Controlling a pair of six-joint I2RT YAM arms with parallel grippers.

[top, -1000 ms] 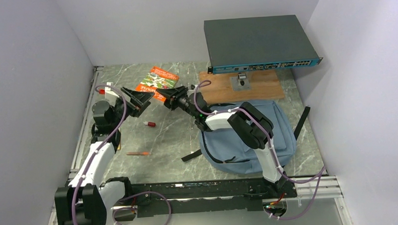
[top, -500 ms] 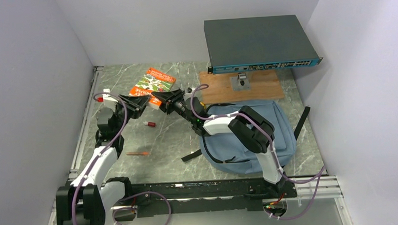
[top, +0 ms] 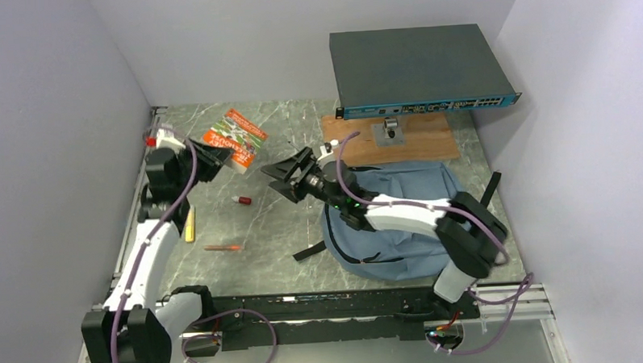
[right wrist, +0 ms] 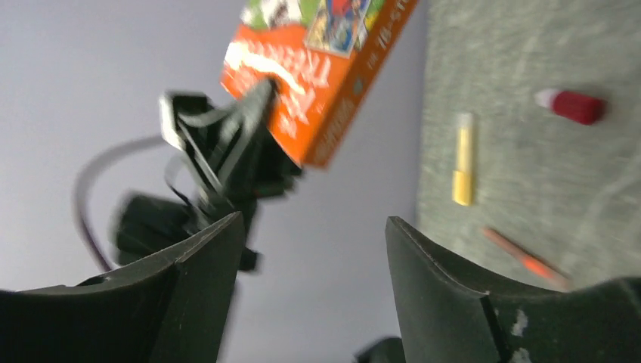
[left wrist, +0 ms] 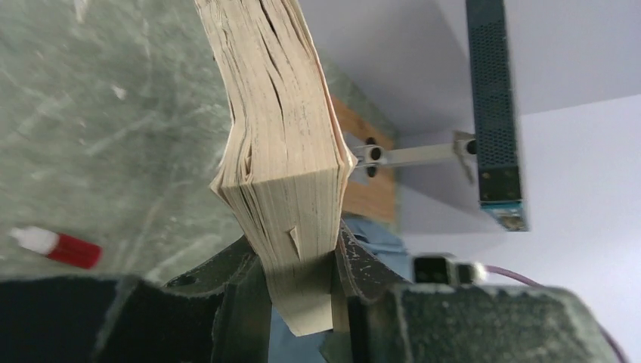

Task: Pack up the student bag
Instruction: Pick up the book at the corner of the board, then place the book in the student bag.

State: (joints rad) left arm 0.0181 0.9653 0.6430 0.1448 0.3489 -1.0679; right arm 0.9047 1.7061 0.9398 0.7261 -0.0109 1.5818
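Observation:
The blue-grey student bag lies flat at the right of the table, and a sliver of the bag shows behind my left fingers. An orange paperback book is held off the table at the back left by my left gripper. In the left wrist view the gripper is shut on the book's page edge. My right gripper is open and empty between the book and the bag. From the right wrist, that gripper faces the book's orange cover.
A red-capped tube, an orange pen and a yellow marker lie on the marble table left of the bag. A grey network switch stands on a post over a wooden board at the back.
My right gripper has let go of the book, opened and drawn back towards the bag. My left gripper has shut on the book and carried it left and back.

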